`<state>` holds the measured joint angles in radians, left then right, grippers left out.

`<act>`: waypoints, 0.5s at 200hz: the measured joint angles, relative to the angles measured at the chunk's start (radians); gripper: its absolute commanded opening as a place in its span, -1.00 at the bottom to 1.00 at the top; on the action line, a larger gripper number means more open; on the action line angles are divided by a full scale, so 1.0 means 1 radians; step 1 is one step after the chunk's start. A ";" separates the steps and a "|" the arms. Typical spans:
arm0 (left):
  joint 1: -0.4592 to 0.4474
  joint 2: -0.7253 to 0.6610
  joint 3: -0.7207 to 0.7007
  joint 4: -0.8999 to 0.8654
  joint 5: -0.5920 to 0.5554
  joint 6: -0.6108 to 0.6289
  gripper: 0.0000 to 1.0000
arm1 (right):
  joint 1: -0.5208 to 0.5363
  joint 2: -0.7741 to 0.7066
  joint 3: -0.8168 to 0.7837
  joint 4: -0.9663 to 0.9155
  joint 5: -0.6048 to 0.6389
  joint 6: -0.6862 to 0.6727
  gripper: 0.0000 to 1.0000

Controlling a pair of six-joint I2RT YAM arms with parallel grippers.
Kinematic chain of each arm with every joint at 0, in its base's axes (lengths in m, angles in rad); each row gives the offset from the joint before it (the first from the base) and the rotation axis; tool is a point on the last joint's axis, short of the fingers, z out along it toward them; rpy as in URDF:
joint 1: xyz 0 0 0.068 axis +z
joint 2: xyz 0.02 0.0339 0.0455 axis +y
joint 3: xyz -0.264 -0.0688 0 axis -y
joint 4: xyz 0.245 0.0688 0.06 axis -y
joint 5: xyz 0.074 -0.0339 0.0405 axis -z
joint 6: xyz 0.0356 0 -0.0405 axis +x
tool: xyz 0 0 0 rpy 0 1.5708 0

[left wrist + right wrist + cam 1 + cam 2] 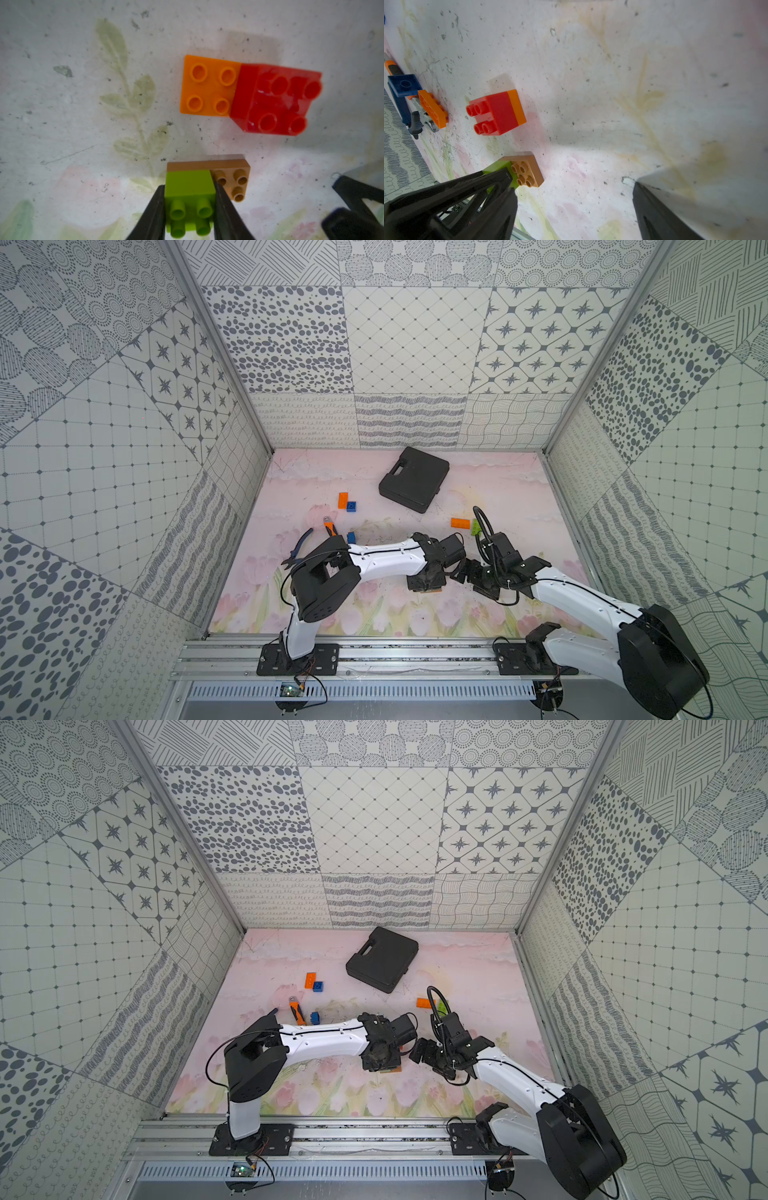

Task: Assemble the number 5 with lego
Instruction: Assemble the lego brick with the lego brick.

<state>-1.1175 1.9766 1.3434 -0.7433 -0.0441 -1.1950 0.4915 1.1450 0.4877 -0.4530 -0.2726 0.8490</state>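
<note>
Pink flowered tabletop (519, 489) first: hard and flat, good to press against. At its far side the black case (414, 480), no part of the job.

Near the front middle, hidden under the left wrist in both top views, the build itself. A brown long brick (228, 166) flat on the tabletop, capped at one end by a green square brick (190, 185). Near it but apart, an orange long brick (208, 87) capped at one end by a red square brick (278, 99).

Further off, loose:
- a far orange brick (343, 500) touching a far blue square (351, 506)
- a near blue square (351, 536) by the pliers (329, 528)
- a right-side orange brick (460, 523) beside a green long brick (475, 526)

Left jaws clamped on the green square brick, flat against two opposite smooth walls. Right jaws spread wide over bare tabletop close by, gripping nothing.

Probably light, stiff and glossy, so prone to slide or twist if pinched at a corner. Best taken across the short width on flat side walls, never on the studs. For the long ones, near mid-length. Expect to need a firm, straight push to seat one piece on another.
</note>
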 measured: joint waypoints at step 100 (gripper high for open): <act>0.004 -0.045 -0.018 0.018 -0.018 0.039 -0.13 | -0.011 -0.020 0.004 -0.024 0.021 0.008 0.85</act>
<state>-1.1137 1.9320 1.3258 -0.7250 -0.0624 -1.1564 0.4805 1.1252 0.4919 -0.4767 -0.2520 0.8570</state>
